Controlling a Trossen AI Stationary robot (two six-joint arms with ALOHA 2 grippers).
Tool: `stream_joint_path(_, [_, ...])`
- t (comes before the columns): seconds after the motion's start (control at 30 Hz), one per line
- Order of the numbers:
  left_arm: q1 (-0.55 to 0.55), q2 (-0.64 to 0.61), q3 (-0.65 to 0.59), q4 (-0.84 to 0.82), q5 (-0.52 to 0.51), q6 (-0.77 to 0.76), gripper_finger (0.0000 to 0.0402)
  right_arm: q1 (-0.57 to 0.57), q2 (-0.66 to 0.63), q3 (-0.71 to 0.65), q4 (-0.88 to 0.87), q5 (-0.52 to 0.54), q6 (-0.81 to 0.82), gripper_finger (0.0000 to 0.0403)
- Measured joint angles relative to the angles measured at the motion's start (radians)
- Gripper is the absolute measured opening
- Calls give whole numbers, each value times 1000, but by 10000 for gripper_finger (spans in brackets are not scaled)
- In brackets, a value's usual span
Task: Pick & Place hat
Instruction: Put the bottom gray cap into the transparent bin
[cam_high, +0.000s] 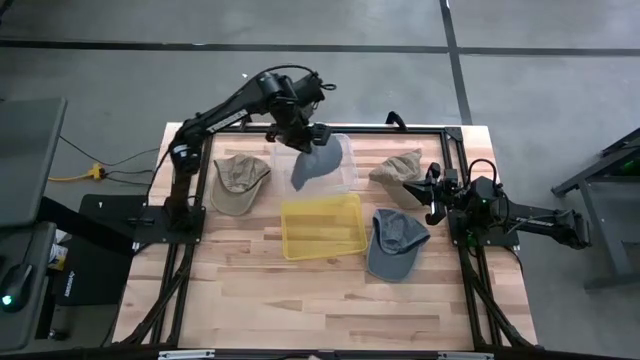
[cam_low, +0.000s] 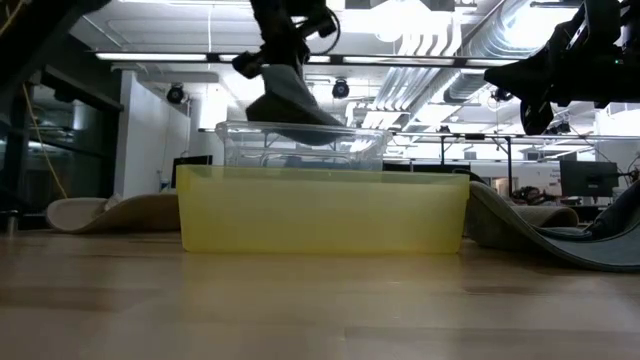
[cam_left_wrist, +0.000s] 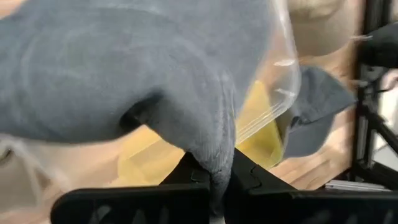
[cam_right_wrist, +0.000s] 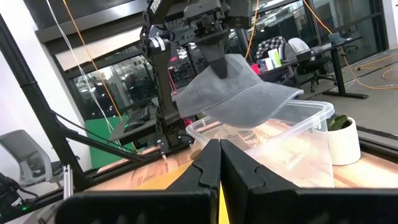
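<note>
**Grey hat held over the clear bin**

While the left gripper (cam_high: 300, 133) pinches its crown edge, the grey hat (cam_high: 318, 160) hangs above the clear bin (cam_high: 345, 172), which sits just behind the yellow bin (cam_high: 322, 226). In the high view its long axis runs diagonally, from the gripper toward the table's near-left side. The fabric is soft, plain grey and droops. The right gripper (cam_high: 434, 195) waits at the table's right edge, fingers pressed together, empty.
</note>
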Motion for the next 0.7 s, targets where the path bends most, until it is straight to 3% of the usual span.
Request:
stream_joint_path(0.17, [0, 59, 80, -86, -2, -16, 0, 0, 0, 0, 0, 0, 0, 0])
stream_joint_path(0.7, [-30, 110, 79, -80, 22, -49, 0, 0, 0, 0, 0, 0, 0, 0])
